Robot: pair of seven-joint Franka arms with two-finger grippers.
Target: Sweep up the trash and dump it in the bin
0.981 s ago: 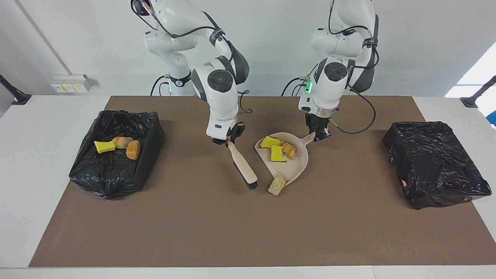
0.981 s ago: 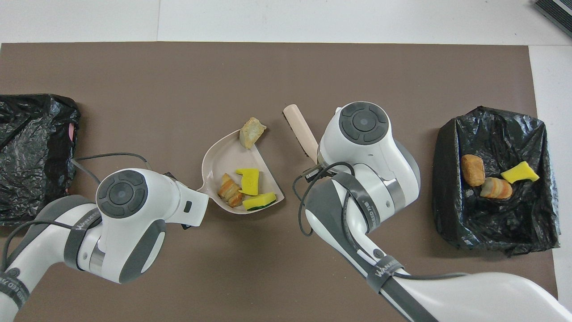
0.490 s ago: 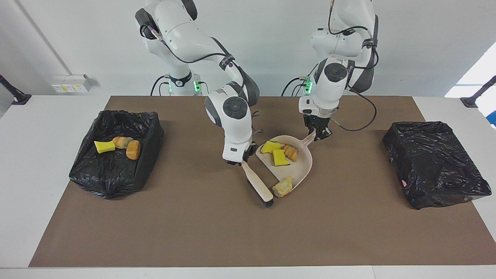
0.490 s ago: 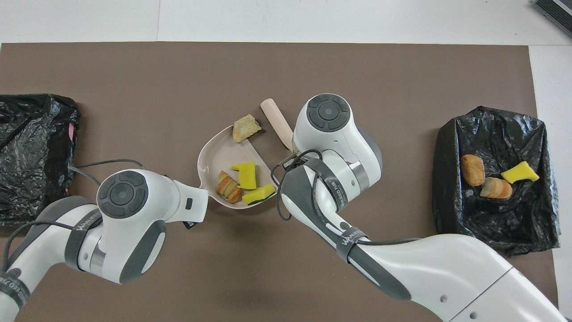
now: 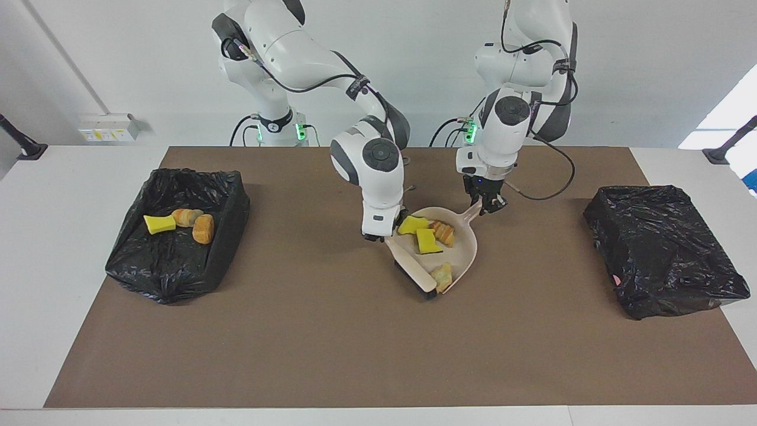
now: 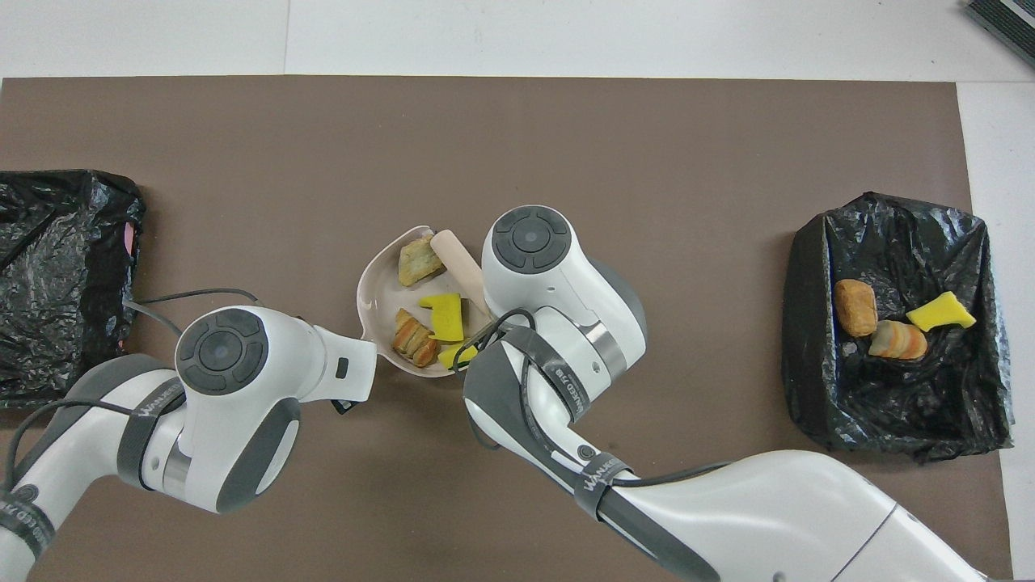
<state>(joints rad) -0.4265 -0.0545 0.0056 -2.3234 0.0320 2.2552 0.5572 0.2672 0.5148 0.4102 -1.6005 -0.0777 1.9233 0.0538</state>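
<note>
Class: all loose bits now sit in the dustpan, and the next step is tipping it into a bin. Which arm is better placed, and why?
The left. Its gripper is shut on the dustpan handle, so it can lift and carry it. The right gripper is shut on the brush, whose bristles rest at the pan's mouth.

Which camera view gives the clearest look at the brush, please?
The facing view: the brush shows from the right gripper down to its dark bristles at the dustpan mouth. In the overhead view the right arm hides all but the pale brush back.
</note>
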